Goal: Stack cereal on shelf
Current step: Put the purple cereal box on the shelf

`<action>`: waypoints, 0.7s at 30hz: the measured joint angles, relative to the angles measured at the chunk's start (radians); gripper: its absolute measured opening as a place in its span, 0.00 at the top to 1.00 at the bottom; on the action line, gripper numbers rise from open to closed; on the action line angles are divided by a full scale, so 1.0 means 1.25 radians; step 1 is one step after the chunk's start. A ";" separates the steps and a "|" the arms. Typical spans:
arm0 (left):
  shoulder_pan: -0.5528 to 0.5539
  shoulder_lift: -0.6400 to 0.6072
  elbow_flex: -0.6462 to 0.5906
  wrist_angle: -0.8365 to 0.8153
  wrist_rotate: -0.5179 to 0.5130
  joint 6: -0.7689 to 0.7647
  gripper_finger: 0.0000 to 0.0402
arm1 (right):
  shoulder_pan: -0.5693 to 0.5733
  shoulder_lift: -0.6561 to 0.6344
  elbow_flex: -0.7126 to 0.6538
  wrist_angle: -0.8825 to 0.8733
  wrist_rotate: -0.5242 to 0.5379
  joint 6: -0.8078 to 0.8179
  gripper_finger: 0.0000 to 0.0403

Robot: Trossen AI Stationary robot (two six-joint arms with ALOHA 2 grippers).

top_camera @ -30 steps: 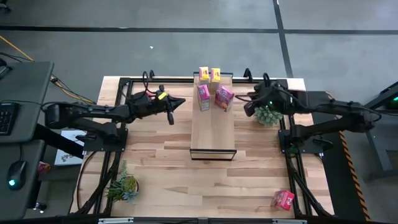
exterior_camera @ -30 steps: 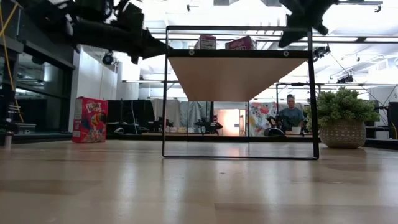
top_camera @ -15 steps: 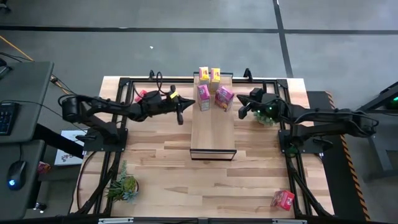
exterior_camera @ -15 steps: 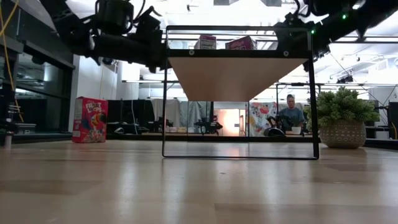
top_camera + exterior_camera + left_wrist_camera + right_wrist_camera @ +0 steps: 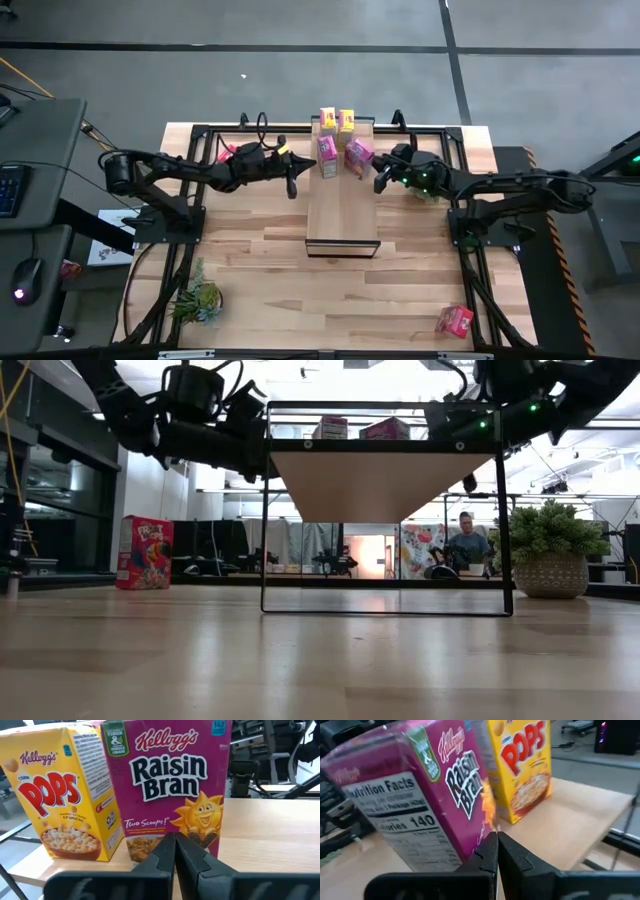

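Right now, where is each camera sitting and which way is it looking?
High view: above the table, looking straight down; shows both arms, left gripper and right gripper beside the shelf.
Low view: at tabletop height, looking level across at the shelf; arms enter from above.
Left wrist view: on the left arm, facing a Raisin Bran box; its shut fingers show.
Right wrist view: on the right arm, facing another Raisin Bran box; shut fingers show.
Shared: both wrist views show yellow Pops boxes.

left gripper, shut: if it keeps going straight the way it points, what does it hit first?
Most likely the Raisin Bran box on the shelf: the left gripper points squarely at its front face, with nothing visible between. The gap is hard to judge.
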 joint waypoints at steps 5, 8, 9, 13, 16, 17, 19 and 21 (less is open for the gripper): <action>0.012 0.000 0.000 0.000 0.055 -0.001 1.00 | 0.000 0.043 0.000 0.020 -0.016 0.028 1.00; 0.012 0.000 0.000 -0.003 0.091 -0.007 1.00 | 0.000 0.066 0.000 0.047 -0.017 0.049 1.00; 0.012 0.000 0.000 -0.006 0.096 -0.003 1.00 | 0.000 0.075 0.000 0.065 -0.020 0.052 1.00; 0.012 0.000 0.000 0.000 0.118 0.007 1.00 | 0.006 0.095 0.000 0.112 -0.030 0.073 1.00; 0.020 0.000 0.000 0.000 0.128 0.018 1.00 | 0.018 0.096 0.000 0.115 -0.021 0.085 1.00; 0.022 0.000 0.000 0.000 0.128 0.019 1.00 | 0.025 0.096 0.000 0.115 -0.015 0.085 1.00; 0.024 0.000 0.000 0.000 0.128 0.019 1.00 | 0.037 0.096 0.000 0.118 -0.002 0.093 1.00; 0.025 0.000 0.000 0.000 0.128 0.020 1.00 | 0.051 0.096 0.000 0.120 0.007 0.106 1.00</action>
